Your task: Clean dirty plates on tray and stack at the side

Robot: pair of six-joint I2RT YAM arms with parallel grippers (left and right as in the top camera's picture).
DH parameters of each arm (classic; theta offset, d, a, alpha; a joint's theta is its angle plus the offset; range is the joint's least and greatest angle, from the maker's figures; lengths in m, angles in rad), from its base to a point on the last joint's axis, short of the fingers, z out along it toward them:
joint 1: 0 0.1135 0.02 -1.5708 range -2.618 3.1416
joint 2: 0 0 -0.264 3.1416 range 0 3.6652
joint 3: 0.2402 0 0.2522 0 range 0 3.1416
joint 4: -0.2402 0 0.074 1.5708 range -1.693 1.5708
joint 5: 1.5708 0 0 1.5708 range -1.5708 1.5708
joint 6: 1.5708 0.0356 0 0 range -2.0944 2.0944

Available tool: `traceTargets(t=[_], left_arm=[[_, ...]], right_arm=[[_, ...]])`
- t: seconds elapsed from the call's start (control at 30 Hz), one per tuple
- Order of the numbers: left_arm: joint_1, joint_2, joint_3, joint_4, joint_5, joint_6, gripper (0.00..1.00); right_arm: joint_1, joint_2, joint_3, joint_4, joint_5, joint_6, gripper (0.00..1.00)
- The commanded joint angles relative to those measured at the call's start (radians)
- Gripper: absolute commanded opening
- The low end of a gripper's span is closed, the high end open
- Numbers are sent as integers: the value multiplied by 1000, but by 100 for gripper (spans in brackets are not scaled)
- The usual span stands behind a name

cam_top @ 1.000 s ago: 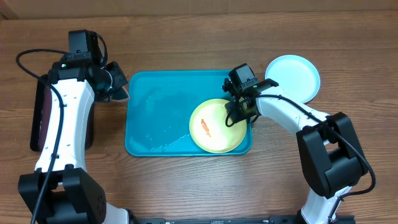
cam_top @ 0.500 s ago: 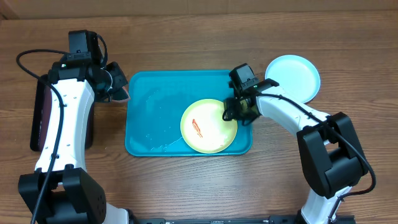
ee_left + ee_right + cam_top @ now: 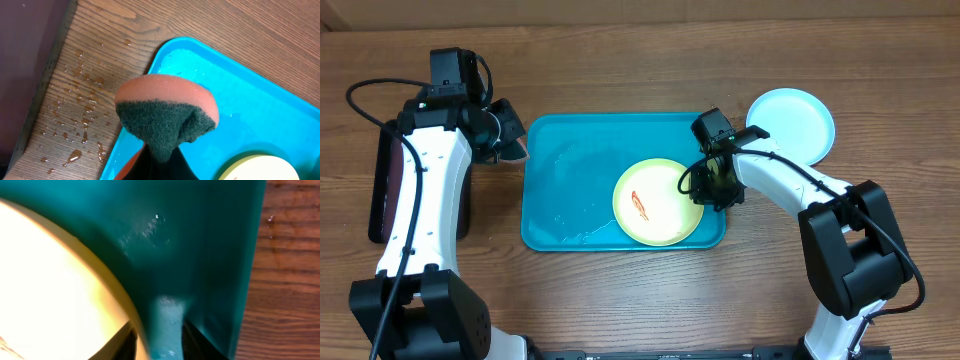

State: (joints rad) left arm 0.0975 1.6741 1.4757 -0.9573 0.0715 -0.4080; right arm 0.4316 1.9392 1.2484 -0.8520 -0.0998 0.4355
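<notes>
My right gripper (image 3: 712, 186): jaws narrow at rim of yellow plate (image 3: 658, 202), inside the tray (image 3: 560, 190); grip not discernible. My left gripper (image 3: 161, 162): clamped on sponge (image 3: 167, 112), held over tray corner, presumably awaiting the smeared plate.

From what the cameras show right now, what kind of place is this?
Probably a robot test bench staged for dishwashing, not a real kitchen: robot arms at a plain wooden table, a turquoise tray holding a red-smeared plate, and a sponge. No sink is in view.
</notes>
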Motion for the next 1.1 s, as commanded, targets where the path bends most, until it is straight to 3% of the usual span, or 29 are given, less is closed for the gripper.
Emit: traceTargets(t=[0.0,0.43,0.8,0.93,1.03,1.07], left_arm=[[-7,6,-2,0,8,27,4],[-21,6,-2,9,125,27,4],[-125,6,-2,31,125,27,4],[-175,6,-2,40,122,27,4],[-222,6,-26,78,121,26,4],[-234,6,-38,92,121,26,4]], right_arm=[[-5,3,-33,27,9,51,24],[11,3,-66,296,-123,145,11],[51,37,-66,462,-72,193,12],[51,67,-66,467,-40,181,26],[51,79,-66,461,-41,142,25],[51,79,-66,456,-43,122,21]])
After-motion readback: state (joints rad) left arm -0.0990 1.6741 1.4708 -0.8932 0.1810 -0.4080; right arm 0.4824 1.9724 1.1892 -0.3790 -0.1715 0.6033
